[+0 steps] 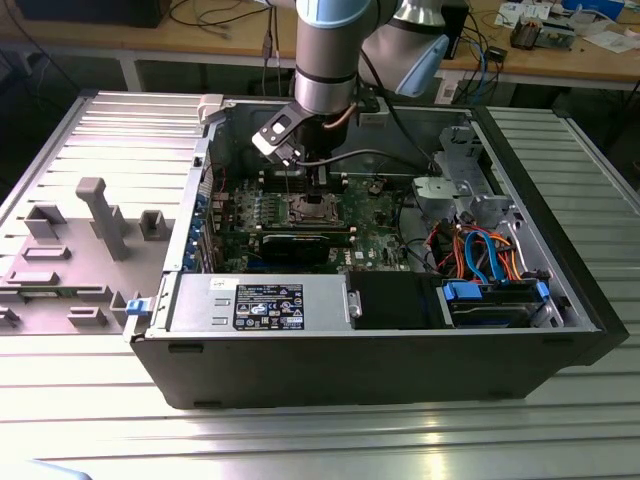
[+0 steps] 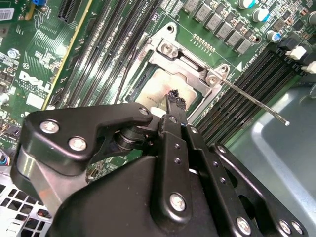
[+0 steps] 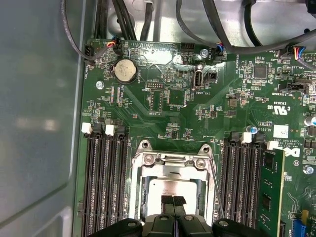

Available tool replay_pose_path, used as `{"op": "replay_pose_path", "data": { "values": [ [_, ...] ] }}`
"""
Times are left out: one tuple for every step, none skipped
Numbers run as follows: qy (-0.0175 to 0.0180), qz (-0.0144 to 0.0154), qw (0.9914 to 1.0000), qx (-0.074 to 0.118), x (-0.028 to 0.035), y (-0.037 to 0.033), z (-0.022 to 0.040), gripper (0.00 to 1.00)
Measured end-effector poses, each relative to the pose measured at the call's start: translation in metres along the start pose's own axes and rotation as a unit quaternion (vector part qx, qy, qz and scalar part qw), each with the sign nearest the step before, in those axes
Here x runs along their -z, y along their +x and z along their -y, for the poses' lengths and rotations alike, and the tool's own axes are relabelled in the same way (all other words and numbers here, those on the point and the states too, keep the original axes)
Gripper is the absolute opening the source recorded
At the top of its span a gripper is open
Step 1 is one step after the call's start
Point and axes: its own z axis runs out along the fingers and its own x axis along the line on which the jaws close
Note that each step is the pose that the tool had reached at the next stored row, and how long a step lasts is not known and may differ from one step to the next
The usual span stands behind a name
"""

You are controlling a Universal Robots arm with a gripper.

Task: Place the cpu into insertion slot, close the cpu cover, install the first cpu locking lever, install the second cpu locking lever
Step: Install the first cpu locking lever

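One open computer case (image 1: 350,360) sits nearest. Inside it, the gripper (image 3: 173,201) has its fingers pressed together, gripping nothing, tips right above the cpu (image 3: 168,186). That chip lies in the insertion slot (image 3: 144,195), framed by the cpu cover (image 3: 173,167). Behind runs a cluttered workbench (image 1: 560,55).

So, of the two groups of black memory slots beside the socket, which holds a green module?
The group farther from the grey case wall: a green module stands at its outer edge. The group by the wall is empty.
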Motion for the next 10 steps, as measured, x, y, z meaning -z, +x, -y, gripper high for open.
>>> {"op": "replay_pose_path", "data": {
  "values": [
    [0.0, 0.0001, 1.0, 0.0, 0.0004, 0.0, 0.0, 0.11],
    [0.0001, 0.0001, 1.0, 0.0, 0.0009, 0.0, 0.0, 0.11],
    [0.0001, 0.0001, 1.0, 0.0, 0.0013, 0.0, 0.0, 0.11],
    [0.0, 0.0001, 1.0, 0.0, 0.0016, 0.0, 0.0, 0.11],
    [0.0, 0.0001, 1.0, 0.0, 0.0024, 0.0, 0.0001, 0.11],
    [0.0, 0.0001, 1.0, 0.0, 0.003, 0.0, 0.0, 0.11],
    [0.0, 0.0001, 1.0, 0.0, 0.0034, 0.0, 0.0, 0.11],
    [0.0, 0.0001, 1.0, 0.0, 0.0041, 0.0, 0.0001, 0.11],
    [0.0001, 0.0001, 1.0, 0.0, 0.0049, 0.0, 0.0001, 0.11],
    [0.0, 0.0001, 1.0, 0.0, 0.0054, 0.0, 0.0001, 0.11]
  ]
}}
